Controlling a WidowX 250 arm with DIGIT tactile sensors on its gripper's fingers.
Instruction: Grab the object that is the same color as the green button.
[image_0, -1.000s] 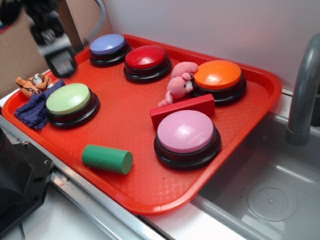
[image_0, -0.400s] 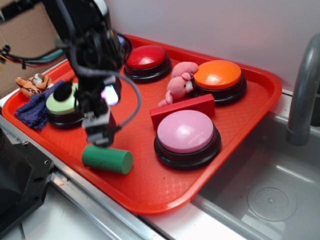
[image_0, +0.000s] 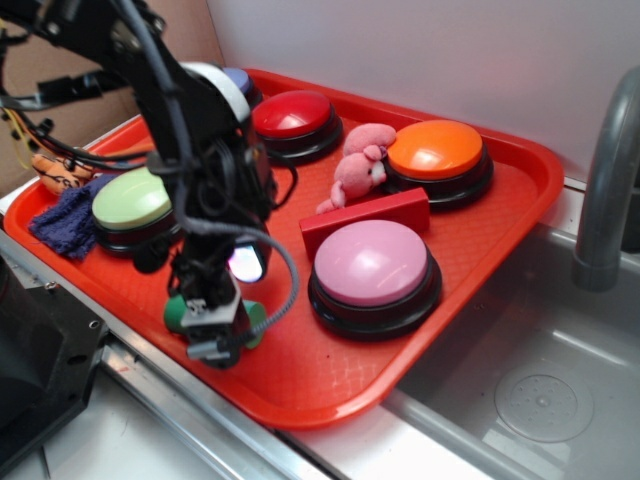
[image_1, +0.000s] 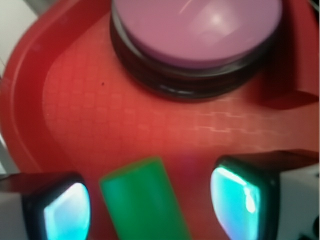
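Claw (image_1: 150, 200) open astride green cylinder (image_1: 145, 200) near tray (image_0: 330, 395) front rim, pads (image_1: 65, 212) clear of it.

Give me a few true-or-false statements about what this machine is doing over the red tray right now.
1. The end effector straddles the green cylinder with its fingers apart. True.
2. The cylinder is lifted clear of the tray. False: it lies on the tray.
3. The pink button sits beside the red block. True.
4. The arm is pressing the green button. False: it is over the cylinder.
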